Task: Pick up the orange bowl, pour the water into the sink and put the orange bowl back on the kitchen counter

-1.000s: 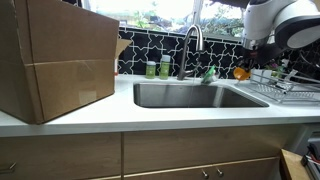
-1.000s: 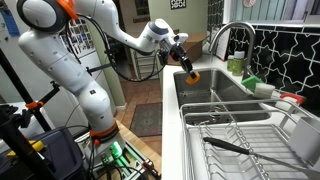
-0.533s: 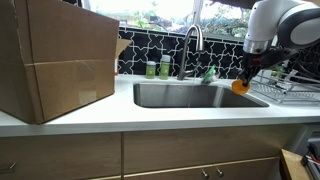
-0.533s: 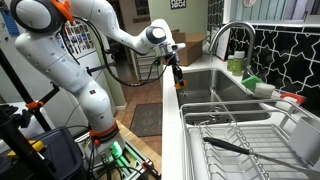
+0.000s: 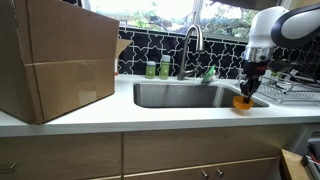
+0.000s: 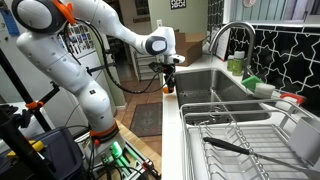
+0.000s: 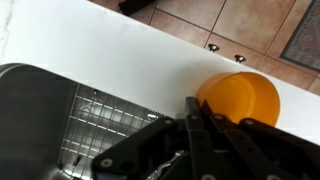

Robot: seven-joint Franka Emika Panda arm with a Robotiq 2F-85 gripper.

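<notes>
The orange bowl [image 5: 243, 102] is held just above the white kitchen counter [image 5: 150, 118] at the front right corner of the sink [image 5: 190, 96]. My gripper [image 5: 251, 88] holds it from above and is lowering it. In the wrist view the gripper [image 7: 199, 112] has its fingers pinched close together on the near rim of the bowl [image 7: 241, 97], with the counter [image 7: 130, 50] under it and the sink [image 7: 40, 110] beside it. In an exterior view the gripper [image 6: 167, 84] is at the counter's [image 6: 170, 130] edge beside the sink [image 6: 215, 95], and the bowl is only a sliver of orange [image 6: 164, 89].
A gooseneck faucet [image 5: 192, 40] stands behind the sink. A wire dish rack [image 5: 290, 90] with utensils is beside the bowl; it also shows in an exterior view [image 6: 240, 135]. A large cardboard box [image 5: 55, 60] fills one end of the counter. Green bottles [image 5: 152, 69] stand at the backsplash.
The gripper has carried the orange bowl from up near the dish rack forward and down toward the counter at the sink's front corner.
</notes>
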